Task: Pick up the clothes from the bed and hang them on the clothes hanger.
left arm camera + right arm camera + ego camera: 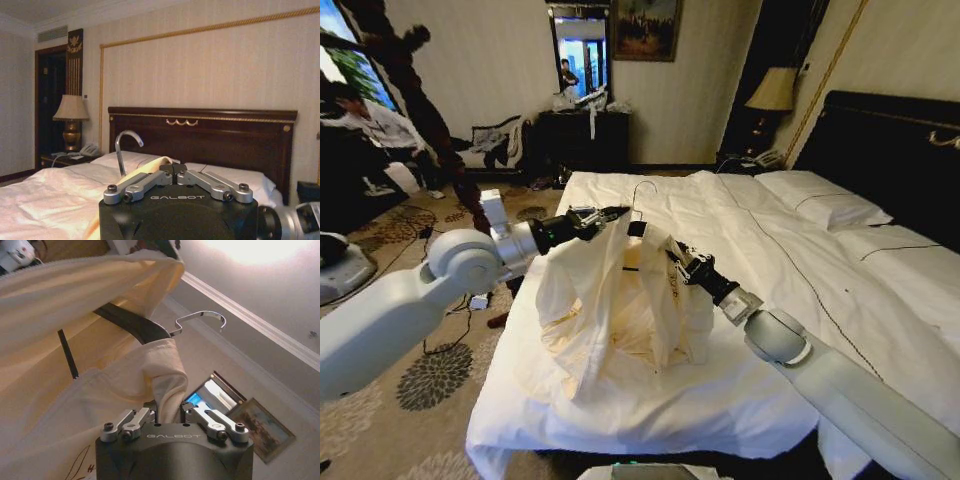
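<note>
Above the bed (790, 250), both hands, left (616, 213) and right (672, 256), apparently grip the cream garment (610, 310) draped over the clothes hanger (132, 325).

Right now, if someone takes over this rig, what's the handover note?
Left gripper: raised over the bed, shut on the cream garment at its top edge.
Right gripper: shut on a fold of the same garment, just beside the clothes hanger.
Hanger: already inside the garment, dark shoulder bar under the fabric, silvery hook poking out at the collar; the hook also shows in the left wrist view.
Done: garment lifted off the duvet, hanger partly threaded in.
Left: whether both shoulders sit on the hanger cannot be told; the garment hangs bunched between the two grippers.
</note>
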